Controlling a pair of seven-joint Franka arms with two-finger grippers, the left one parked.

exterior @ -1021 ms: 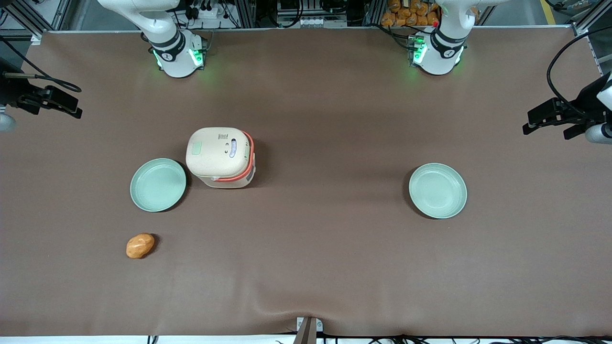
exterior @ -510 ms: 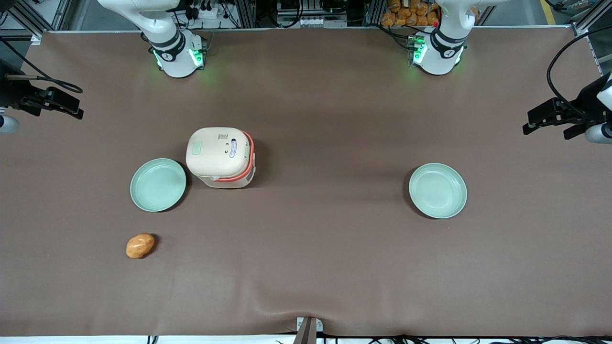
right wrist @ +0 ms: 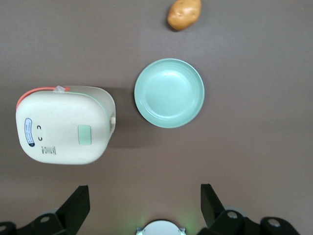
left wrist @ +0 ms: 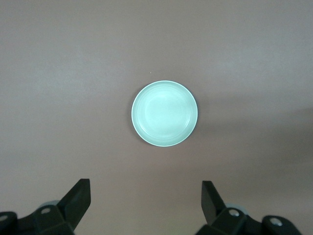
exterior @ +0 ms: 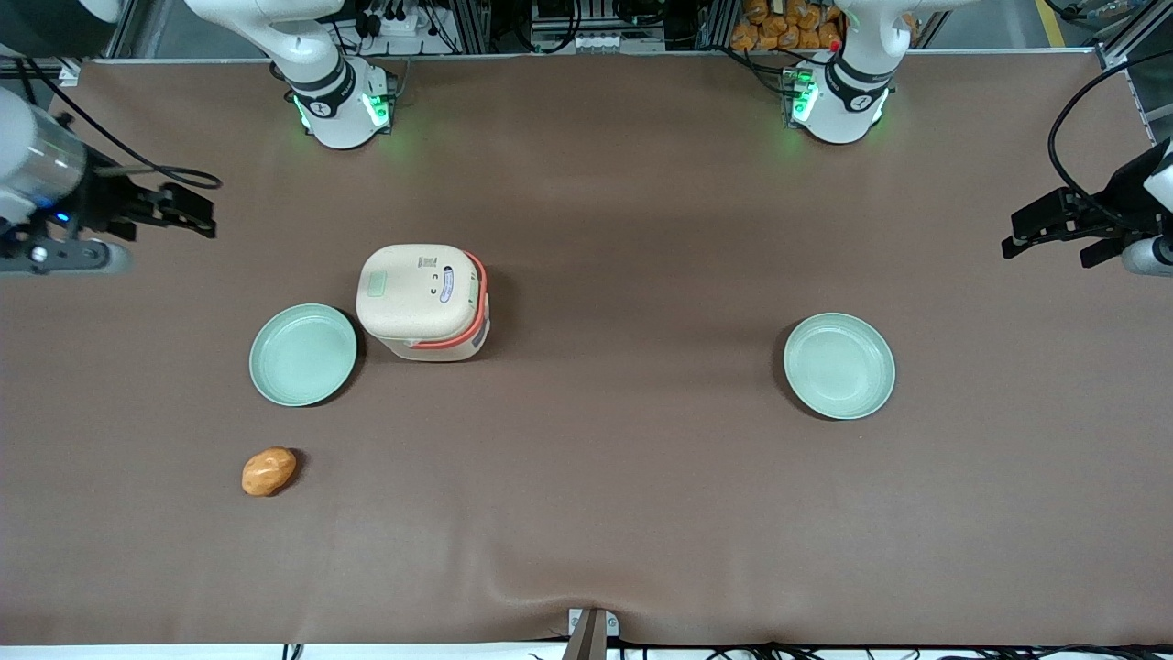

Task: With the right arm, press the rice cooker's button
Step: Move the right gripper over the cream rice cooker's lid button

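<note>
The cream rice cooker (exterior: 423,301) with its orange-red band handle stands on the brown table, lid shut. It also shows in the right wrist view (right wrist: 63,125), with a pale green square patch (right wrist: 85,134) on its lid. My right gripper (exterior: 192,213) hangs above the table toward the working arm's end, farther from the front camera than the cooker and well apart from it. In the right wrist view the gripper (right wrist: 144,203) is open and empty, its two black fingers (right wrist: 78,201) spread wide.
A mint-green plate (exterior: 303,355) lies beside the cooker, also in the right wrist view (right wrist: 169,93). A potato (exterior: 268,471) lies nearer the front camera. A second plate (exterior: 838,366) lies toward the parked arm's end. Another arm's base (exterior: 341,110) stands at the table's back edge.
My right gripper has moved in from the table's end toward the cooker, and more of the arm now shows. The cooker, plates and potato have not moved.
</note>
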